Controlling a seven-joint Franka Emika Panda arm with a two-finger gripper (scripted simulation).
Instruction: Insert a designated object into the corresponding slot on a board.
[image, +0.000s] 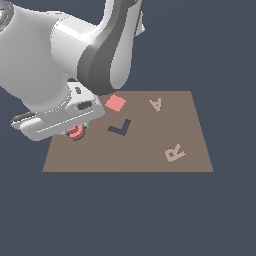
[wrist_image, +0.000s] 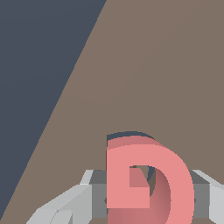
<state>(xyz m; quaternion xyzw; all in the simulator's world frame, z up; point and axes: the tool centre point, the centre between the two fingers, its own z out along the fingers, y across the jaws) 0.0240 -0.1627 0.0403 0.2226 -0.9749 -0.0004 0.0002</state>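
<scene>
Salmon-red G block (wrist_image: 148, 183) sits gripped between the pincer (wrist_image: 144, 199) fingers.

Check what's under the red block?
Wrist view: a dark sliver of slot shows beyond the red block, on the board. The rest of the slot is covered, except for a bit showing through the block's opening.
</scene>
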